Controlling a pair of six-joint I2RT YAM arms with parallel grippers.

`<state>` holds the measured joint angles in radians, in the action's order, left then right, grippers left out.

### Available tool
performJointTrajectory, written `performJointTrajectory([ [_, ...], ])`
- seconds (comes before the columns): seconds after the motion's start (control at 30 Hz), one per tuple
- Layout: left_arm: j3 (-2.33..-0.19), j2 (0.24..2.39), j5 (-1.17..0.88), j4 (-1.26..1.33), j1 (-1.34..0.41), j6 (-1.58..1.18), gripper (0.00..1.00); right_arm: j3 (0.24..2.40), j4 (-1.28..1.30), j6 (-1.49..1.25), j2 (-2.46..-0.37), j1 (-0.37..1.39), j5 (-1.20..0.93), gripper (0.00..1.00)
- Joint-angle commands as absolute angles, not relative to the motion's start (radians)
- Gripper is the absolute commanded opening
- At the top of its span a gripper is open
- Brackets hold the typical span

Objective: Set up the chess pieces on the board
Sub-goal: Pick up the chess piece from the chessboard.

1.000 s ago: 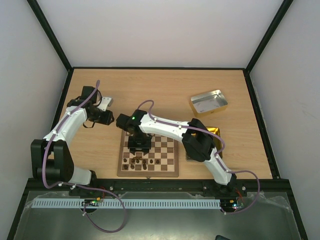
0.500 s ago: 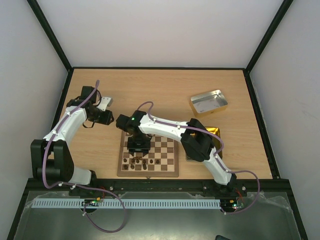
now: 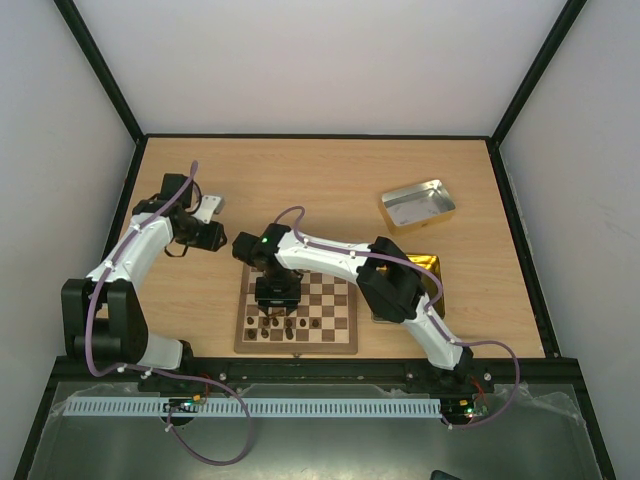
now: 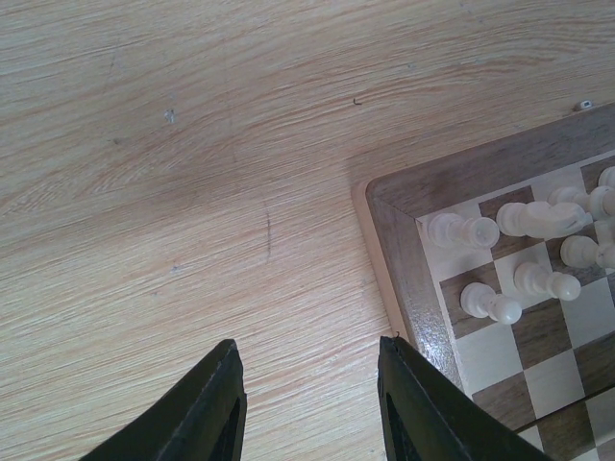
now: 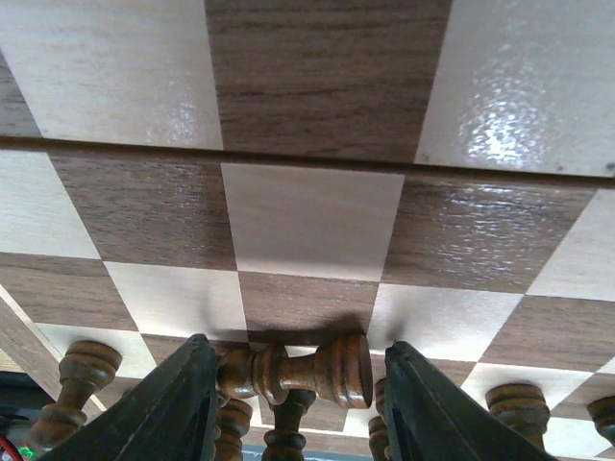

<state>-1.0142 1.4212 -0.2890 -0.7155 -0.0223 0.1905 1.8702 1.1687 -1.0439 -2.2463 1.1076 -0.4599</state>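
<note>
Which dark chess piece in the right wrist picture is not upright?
The dark piece between the fingers of the right gripper: it is turned sideways, while the other dark pieces stand upright.

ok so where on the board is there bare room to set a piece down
Bare: the checked wooden chessboard's right half, between the dark brown pieces and its right border. Crowded: near-left rows, at the right gripper, and the far-left corner with pale cream pieces.

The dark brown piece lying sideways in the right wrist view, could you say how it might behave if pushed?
The dark brown piece is sideways and turned round, so it would probably roll. Small and wooden, it looks light and stiff. Its smooth finish may be slippery.
</note>
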Motion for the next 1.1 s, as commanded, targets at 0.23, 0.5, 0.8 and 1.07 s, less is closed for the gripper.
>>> performJointTrajectory([
  [0.23, -1.010, 1.431, -0.307, -0.713, -0.009, 0.199, 0.40, 1.871, 1.176, -1.031, -2.266, 1.115, -0.470, 0.40],
  [0.5, -1.012, 1.435, -0.306, -0.715, -0.008, 0.200, 0.40, 1.872, 1.171, -1.028, -2.269, 1.114, -0.467, 0.36],
  [0.8, -1.018, 1.444, -0.309, -0.718, -0.008, 0.201, 0.40, 1.874, 1.172, -1.029, -2.266, 1.099, -0.449, 0.35],
  [1.07, -1.029, 1.459, -0.311, -0.720, -0.008, 0.204, 0.40, 1.867, 1.173, -1.025, -2.260, 1.074, -0.432, 0.33],
])
